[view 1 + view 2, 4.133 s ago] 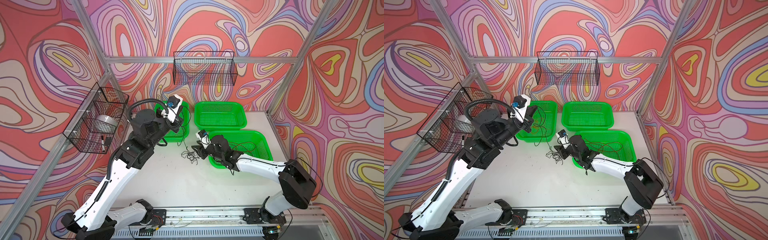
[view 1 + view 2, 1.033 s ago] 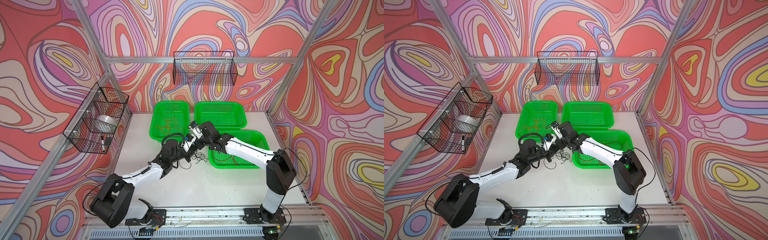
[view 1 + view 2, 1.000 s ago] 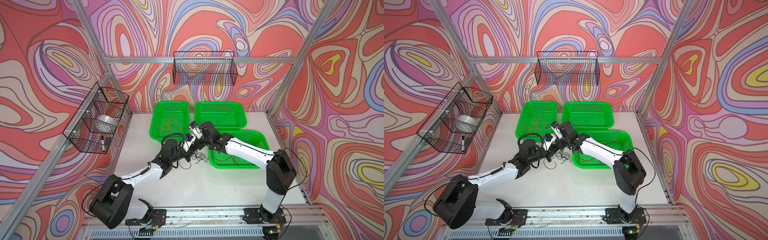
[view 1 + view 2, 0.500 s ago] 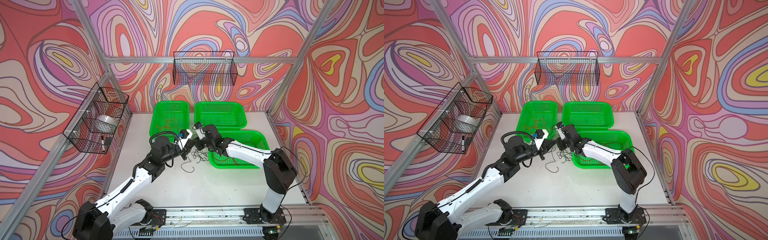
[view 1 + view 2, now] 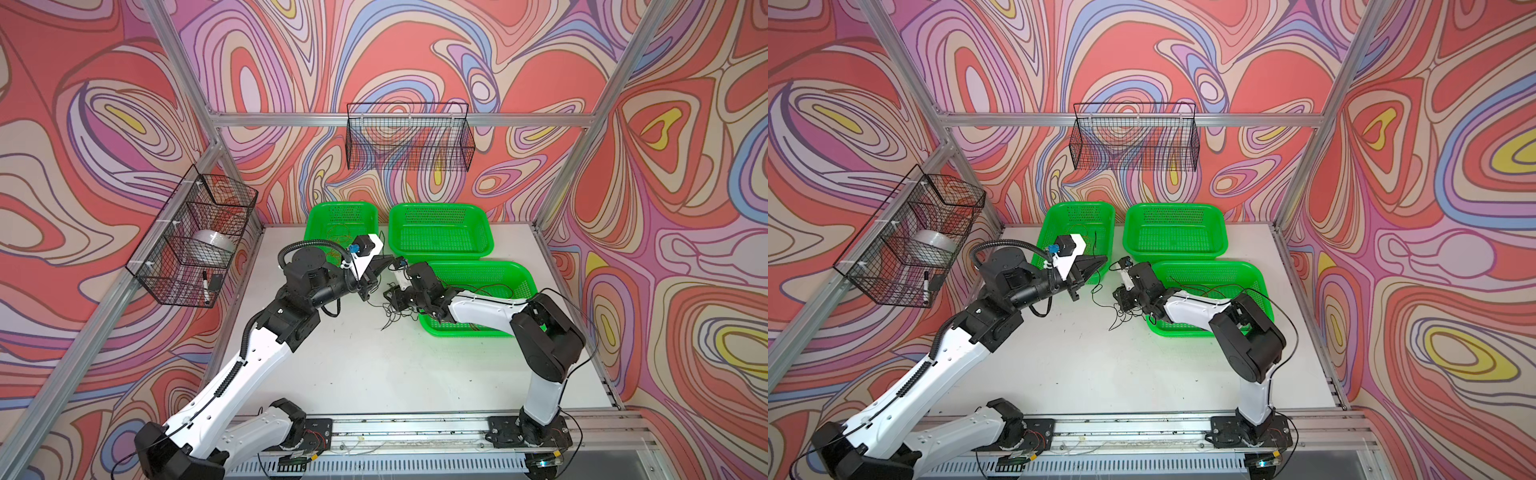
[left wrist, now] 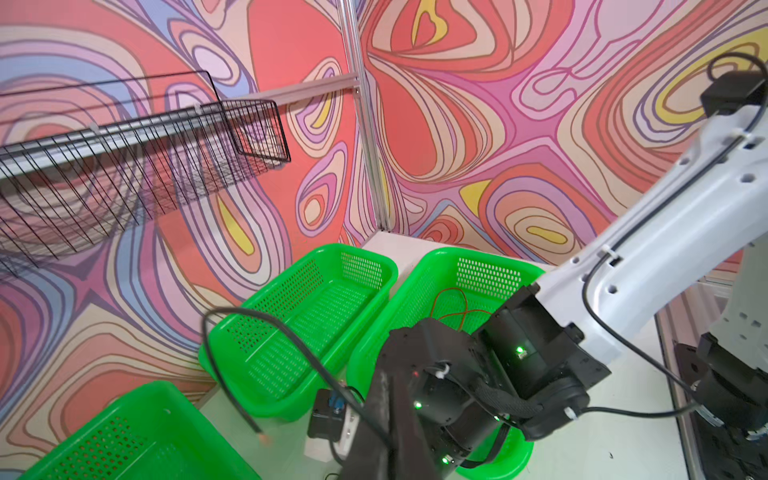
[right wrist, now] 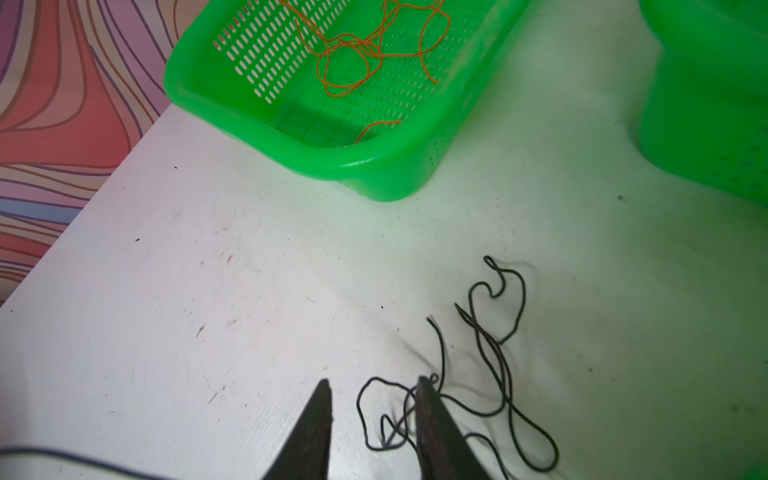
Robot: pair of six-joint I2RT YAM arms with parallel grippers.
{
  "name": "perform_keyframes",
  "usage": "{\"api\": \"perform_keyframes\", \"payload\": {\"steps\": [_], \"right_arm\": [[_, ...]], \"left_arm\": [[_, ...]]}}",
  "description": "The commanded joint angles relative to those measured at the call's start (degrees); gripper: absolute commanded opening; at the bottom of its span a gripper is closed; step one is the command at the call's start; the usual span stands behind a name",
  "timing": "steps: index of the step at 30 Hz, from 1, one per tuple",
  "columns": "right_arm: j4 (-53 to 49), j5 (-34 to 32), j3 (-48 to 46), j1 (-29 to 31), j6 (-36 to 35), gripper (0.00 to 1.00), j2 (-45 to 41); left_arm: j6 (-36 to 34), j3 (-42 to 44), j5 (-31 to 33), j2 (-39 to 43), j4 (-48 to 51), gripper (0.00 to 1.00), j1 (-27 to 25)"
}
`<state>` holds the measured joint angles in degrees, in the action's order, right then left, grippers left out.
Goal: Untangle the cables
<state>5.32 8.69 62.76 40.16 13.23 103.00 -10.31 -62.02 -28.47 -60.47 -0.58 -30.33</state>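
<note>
Hovering above black cables (image 7: 500, 374) on table (image 7: 208, 311), right gripper (image 7: 374, 395) jaws apart; left gripper (image 5: 1102, 260) jaws clamped on one black cable (image 6: 249, 311)

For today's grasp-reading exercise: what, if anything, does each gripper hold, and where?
The left gripper is shut on a thin black cable, somewhere short of its free end. The right gripper stands open over the black cables on the table, holding nothing.

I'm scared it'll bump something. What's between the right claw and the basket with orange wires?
Black cables, then bare table, in the right wrist view. The black cables curl beside the right gripper, short of the basket.
</note>
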Motion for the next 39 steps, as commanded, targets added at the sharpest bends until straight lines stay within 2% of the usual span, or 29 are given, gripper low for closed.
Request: {"api": "perform_keyframes", "payload": {"steps": [1,5,12,17,23,30,35,39], "right_arm": [[4.6,-1.4,-2.3,-0.3,-5.9,0.44,-8.2],[4.4,-0.9,-5.5,-0.3,-9.5,0.51,-15.3],[5.8,3.3,-8.4,-0.4,-16.0,0.54,-24.0],[2.3,10.8,-3.9,-0.3,-18.8,0.55,-23.3],[3.6,11.2,-0.2,0.1,-22.0,0.55,-20.0],[-2.9,17.3,7.0,0.2,-26.2,0.54,-15.6],[-0.6,18.8,5.4,0.2,-24.4,0.5,-16.8],[1.2,17.0,2.2,0.2,-22.8,0.49,-17.9]], "left_arm": [[-0.7,-2.3,0.0,-0.9,2.4,0.0,0.0],[-1.1,-6.1,0.5,-2.9,2.9,0.0,0.0],[0.8,-12.1,-0.7,-6.8,2.5,0.0,-0.1],[2.6,-13.4,-2.4,-8.2,0.7,0.0,-0.2],[2.8,-14.7,-2.4,-9.3,0.6,0.0,-1.3],[2.7,-16.4,-1.8,-10.6,0.6,0.0,-2.5],[2.8,-17.4,-1.7,-11.6,0.1,0.0,-3.1],[2.7,-17.6,-1.1,-11.8,0.1,0.0,-3.3]]}}
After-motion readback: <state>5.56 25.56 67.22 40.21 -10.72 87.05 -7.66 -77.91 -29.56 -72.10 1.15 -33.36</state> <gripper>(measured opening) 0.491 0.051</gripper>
